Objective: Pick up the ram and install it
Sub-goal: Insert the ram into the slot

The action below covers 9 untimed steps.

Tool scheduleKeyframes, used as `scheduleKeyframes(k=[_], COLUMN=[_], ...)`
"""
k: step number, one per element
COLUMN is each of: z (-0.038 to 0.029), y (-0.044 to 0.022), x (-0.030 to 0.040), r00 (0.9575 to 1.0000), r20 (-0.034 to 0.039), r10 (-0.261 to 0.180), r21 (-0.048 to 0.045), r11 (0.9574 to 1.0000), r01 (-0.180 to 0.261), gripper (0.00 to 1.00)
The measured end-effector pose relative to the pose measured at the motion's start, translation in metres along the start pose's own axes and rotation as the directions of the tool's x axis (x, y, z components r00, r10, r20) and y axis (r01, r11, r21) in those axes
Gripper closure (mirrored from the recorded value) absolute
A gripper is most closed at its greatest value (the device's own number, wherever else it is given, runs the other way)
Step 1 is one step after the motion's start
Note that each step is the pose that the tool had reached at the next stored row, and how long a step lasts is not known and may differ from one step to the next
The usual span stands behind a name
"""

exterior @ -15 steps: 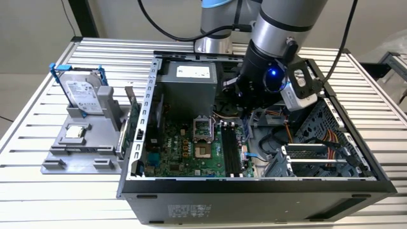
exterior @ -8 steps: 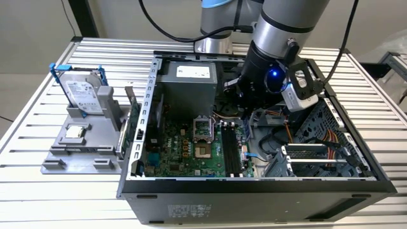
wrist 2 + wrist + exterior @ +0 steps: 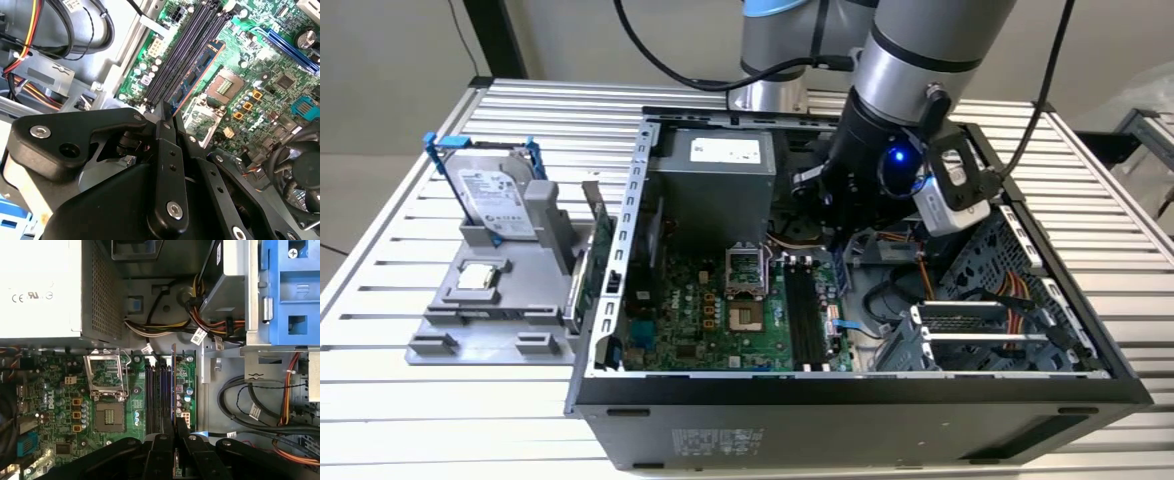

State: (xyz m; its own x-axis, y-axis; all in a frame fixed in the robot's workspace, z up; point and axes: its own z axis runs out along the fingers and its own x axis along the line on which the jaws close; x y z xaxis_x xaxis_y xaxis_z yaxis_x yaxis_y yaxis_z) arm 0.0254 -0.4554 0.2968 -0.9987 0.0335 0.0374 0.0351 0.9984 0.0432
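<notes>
While it stands on edge over the memory slots (image 3: pixel 187 47), the ram (image 3: pixel 197 70) is pinched at one end by the pincer (image 3: pixel 167 117), whose black fingers (image 3: pixel 170 165) are pressed together on the thin blue stick. In the second wrist view the stick's face with its row of dark chips runs alongside the long black slots, its far end reaching toward the motherboard's (image 3: pixel 260 65) edge. In the first wrist view the ram (image 3: pixel 173 385) appears edge-on as a narrow line, just beside the slots (image 3: pixel 156 395) and rising from between the pincer (image 3: pixel 175 440) fingers. Whether it is seated in a slot or only held against one cannot be told. Next to the slots lies the open processor socket (image 3: pixel 111 412) with its metal frame (image 3: pixel 106 375) raised. In the exterior view the arm (image 3: pixel 907 90) reaches down into the open computer case (image 3: pixel 854 400), which lies on the slatted metal desk (image 3: pixel 454 400). At the exterior view's left, a grey holder (image 3: pixel 480 320) carries a silver hard drive (image 3: pixel 494 200) in a blue frame, standing upright, and a small square processor chip (image 3: pixel 480 277) lying flat.
</notes>
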Motion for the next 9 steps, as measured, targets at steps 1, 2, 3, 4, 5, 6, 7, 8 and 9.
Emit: scheduleKeyframes(k=[1,2,3,4,5,6,7,8,9], z=[0.0002,0.0003,0.0005,0.0007,0.0008,0.0010,0.0012,0.0015,0.0018], y=[0.0000,0.0000,0.0000,0.0000,0.0000,0.0000,0.0000,0.0000,0.0000], x=[-0.0003,-0.0006,-0.0009,-0.0012,-0.0016,-0.0019,-0.0022,-0.0025,-0.0027], r00=[1.0000,1.0000,1.0000,1.0000,1.0000,1.0000,1.0000,1.0000,1.0000], r20=[0.0000,0.0000,0.0000,0.0000,0.0000,0.0001,0.0001,0.0001,0.0001], r10=[0.000,0.000,0.001,0.001,0.001,0.001,0.001,0.002,0.002], r21=[0.0000,0.0001,0.0001,0.0000,0.0000,0.0000,-0.0001,-0.0001,-0.0002], r11=[1.0000,1.0000,1.0000,1.0000,1.0000,1.0000,1.0000,1.0000,1.0000], r01=[0.000,0.000,-0.001,-0.001,-0.001,-0.001,-0.001,-0.002,-0.002], gripper=[1.00,1.00,1.00,1.00,1.00,1.00,1.00,1.00,1.00])
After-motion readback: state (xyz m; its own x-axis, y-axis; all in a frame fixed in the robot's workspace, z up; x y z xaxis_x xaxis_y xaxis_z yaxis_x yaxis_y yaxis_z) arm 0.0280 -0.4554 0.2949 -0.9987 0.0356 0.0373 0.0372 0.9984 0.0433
